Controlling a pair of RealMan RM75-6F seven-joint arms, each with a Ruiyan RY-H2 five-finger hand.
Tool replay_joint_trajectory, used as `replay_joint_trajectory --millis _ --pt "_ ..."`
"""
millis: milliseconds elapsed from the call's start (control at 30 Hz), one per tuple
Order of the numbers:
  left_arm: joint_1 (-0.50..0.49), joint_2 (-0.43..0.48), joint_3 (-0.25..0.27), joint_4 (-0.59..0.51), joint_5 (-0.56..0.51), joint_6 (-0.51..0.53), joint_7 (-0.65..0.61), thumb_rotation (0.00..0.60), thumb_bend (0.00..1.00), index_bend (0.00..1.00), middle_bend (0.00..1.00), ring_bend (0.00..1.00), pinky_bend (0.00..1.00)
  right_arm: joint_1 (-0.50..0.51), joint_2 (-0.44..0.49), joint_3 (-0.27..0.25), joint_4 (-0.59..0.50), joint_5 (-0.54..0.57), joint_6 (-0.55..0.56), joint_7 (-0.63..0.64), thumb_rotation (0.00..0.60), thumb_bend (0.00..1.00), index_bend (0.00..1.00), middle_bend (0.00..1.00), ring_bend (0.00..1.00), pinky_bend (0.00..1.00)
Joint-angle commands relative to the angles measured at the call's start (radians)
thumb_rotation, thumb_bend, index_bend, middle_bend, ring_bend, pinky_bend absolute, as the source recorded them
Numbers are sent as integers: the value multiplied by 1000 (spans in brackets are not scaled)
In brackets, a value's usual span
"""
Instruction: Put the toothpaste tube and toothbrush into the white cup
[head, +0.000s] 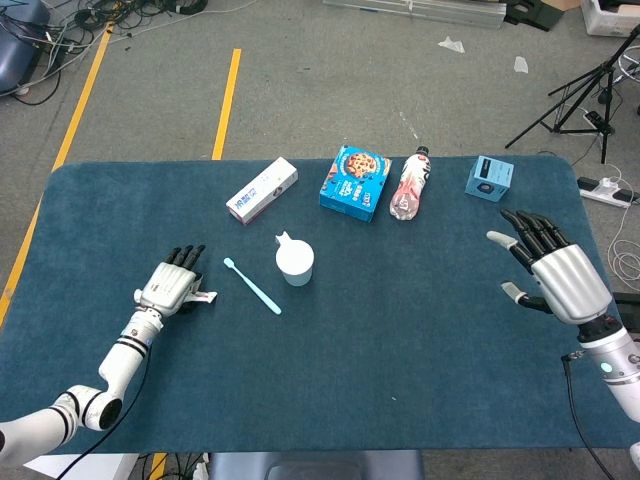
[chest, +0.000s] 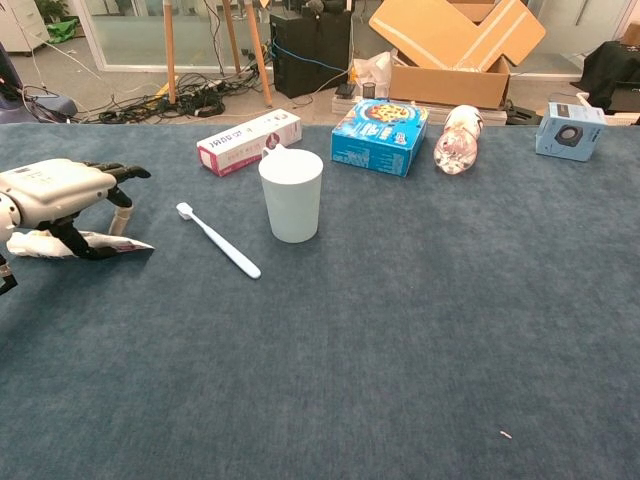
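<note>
The toothpaste tube (chest: 122, 243) lies at the table's left, its flat end poking out from under my left hand (chest: 52, 190). That hand (head: 172, 285) curls over the tube (head: 206, 296), with the thumb and one finger at it and the other fingers stretched out. A light blue toothbrush (head: 252, 286) lies slantwise on the cloth between the hand and the white cup (head: 295, 262). In the chest view the cup (chest: 291, 195) stands upright with the toothbrush (chest: 217, 240) just to its left. My right hand (head: 555, 268) hovers at the far right with its fingers spread and holds nothing.
Along the back of the blue table (head: 400, 330) lie a white and pink carton (head: 263, 189), a blue biscuit box (head: 355, 182), a bottle on its side (head: 410, 184) and a small blue box (head: 489, 178).
</note>
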Motion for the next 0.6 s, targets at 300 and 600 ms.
replay_joint_trajectory --millis 300,600 --pt "18 -28 -8 61 36 9 -45 600 410 581 63 57 124 0 -4 -2 2 1 -5 -2 600 198 222 0 0 127" --pt "16 -44 -28 97 43 -4 -72 600 527 612 64 57 125 1 -9 -2 10 3 -8 0 600 198 222 0 0 127"
